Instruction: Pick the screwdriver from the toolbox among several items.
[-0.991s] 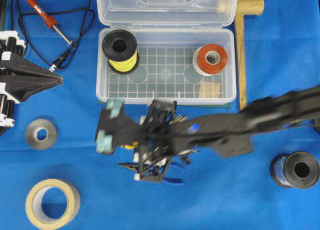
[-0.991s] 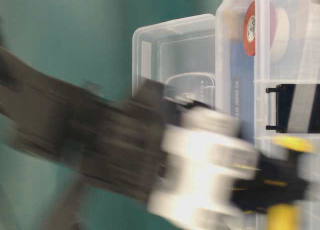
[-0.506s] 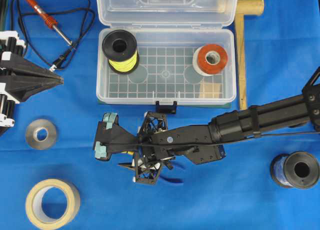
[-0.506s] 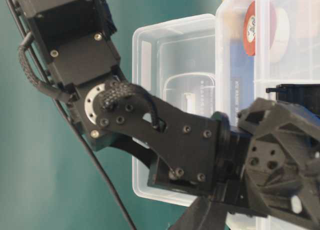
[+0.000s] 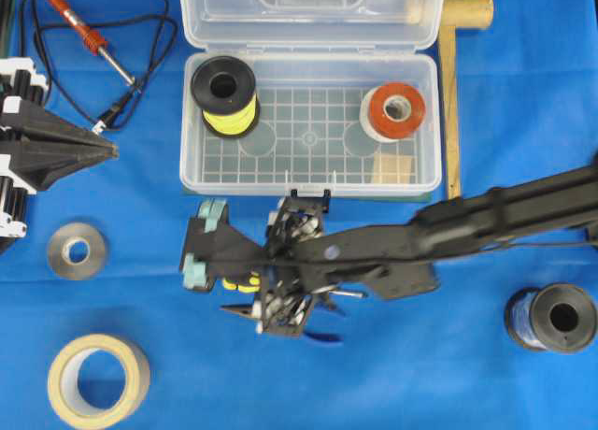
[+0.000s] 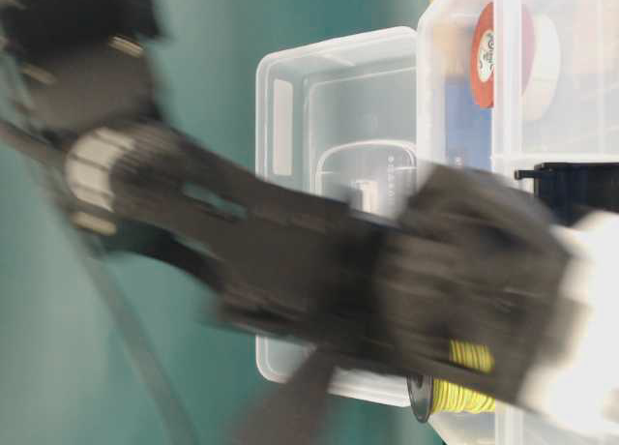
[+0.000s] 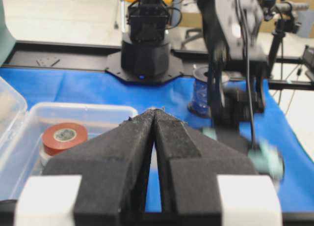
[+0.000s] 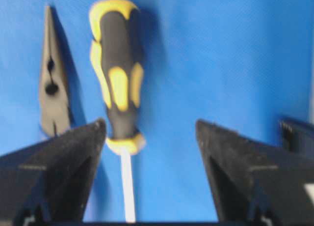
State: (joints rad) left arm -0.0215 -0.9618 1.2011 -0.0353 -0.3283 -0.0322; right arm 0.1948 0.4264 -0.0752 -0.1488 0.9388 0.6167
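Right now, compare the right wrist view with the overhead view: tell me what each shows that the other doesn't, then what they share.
Only the right wrist view: the screwdriver's yellow-and-black handle in full, lying on the cloth between the right hand's spread fingers, dark pliers jaws beside it.

Only the overhead view: the clear plastic toolbox, the red-handled soldering iron, the left hand.

Both: the blue cloth, a glimpse of screwdriver.

The toolbox [image 5: 192,159] is showing clear, glossy plastic walls. The screwdriver [image 8: 117,78] is showing a smooth yellow-and-black plastic handle and a pale metal shaft. The pliers [image 8: 52,96] are looking like dull grey metal. The cloth [image 8: 221,54] is lying matt blue. The stick [image 5: 452,103] is looking like bare wood.
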